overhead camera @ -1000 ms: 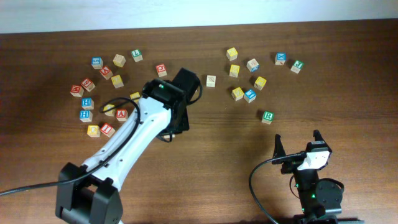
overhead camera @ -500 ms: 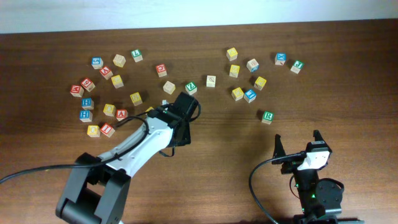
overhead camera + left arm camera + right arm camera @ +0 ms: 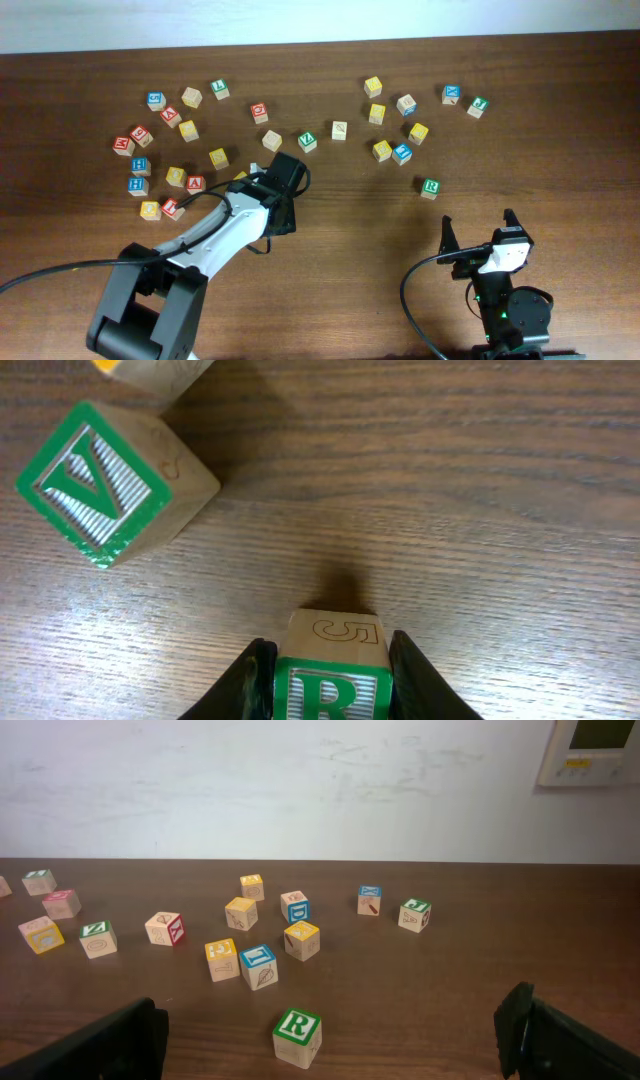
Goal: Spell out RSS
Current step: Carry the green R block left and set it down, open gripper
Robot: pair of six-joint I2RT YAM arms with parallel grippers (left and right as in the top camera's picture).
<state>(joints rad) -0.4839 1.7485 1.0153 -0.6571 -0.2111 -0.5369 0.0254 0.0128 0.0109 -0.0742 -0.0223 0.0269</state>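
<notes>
R cube [image 3: 333,635] clenched in left end effector [image 3: 332,685] (right end effector [image 3: 478,225] released), V cube [image 3: 105,485] apart.

White left arm [image 3: 215,235] with black joints and cable; black right hand [image 3: 479,228]

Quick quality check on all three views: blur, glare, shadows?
Overhead: evenly lit and sharp across the table. Left wrist: V cube crisp, R cube cropped at the bottom edge, dark shadow ahead of it. Right wrist: its own fingers dark and soft in the lower corners, wall bright.
</notes>
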